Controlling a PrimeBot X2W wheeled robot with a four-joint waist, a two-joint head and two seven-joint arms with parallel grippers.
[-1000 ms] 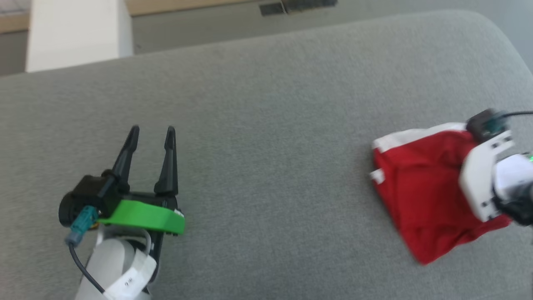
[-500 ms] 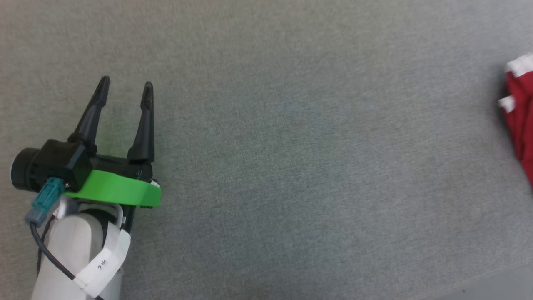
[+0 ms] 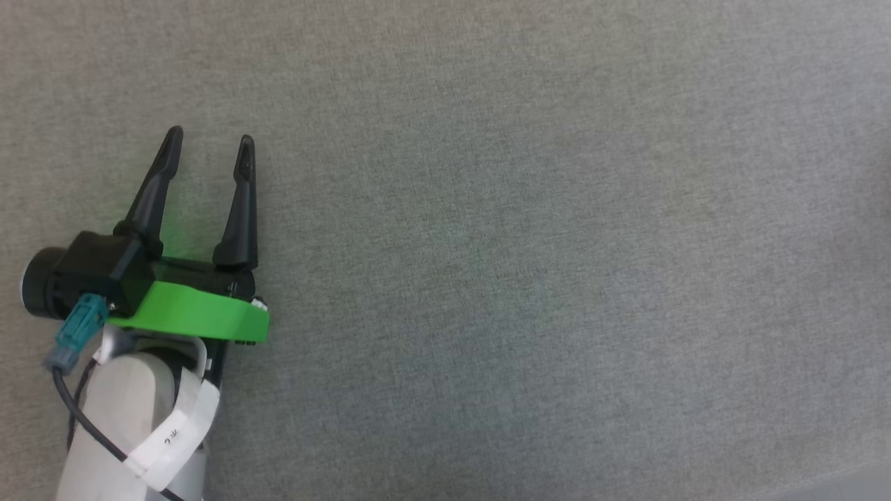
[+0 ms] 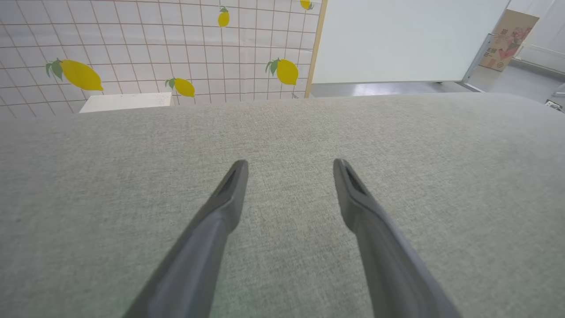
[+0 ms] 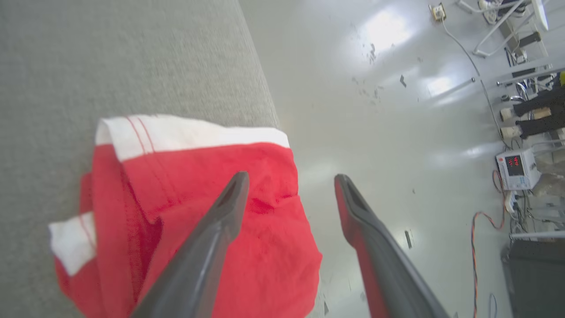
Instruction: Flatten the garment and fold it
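Observation:
The garment [image 5: 176, 176], red shorts with white trim, lies bunched at the edge of the grey cushioned surface [image 5: 110, 57], and part of it reaches past the edge. Just above it is my right gripper [image 5: 291, 176], open, with one finger over the red cloth and the other over the floor; nothing sits between the fingers. Over bare grey fabric [image 3: 522, 243] on the left, my left gripper [image 3: 209, 136] is open and empty, and its fingers [image 4: 229, 198] are spread wide in the left wrist view.
The surface's edge runs right beside the garment, with shiny floor [image 5: 375, 110] below. Cables and a device with a red display [image 5: 514, 168] stand on the floor. Beyond the far edge are a lemon-patterned wall [image 4: 154, 44] and a white board [image 4: 397, 39].
The right gripper has opened and let go of the garment. The head camera has turned, so the garment and the right arm have left its picture. The left gripper is still open.

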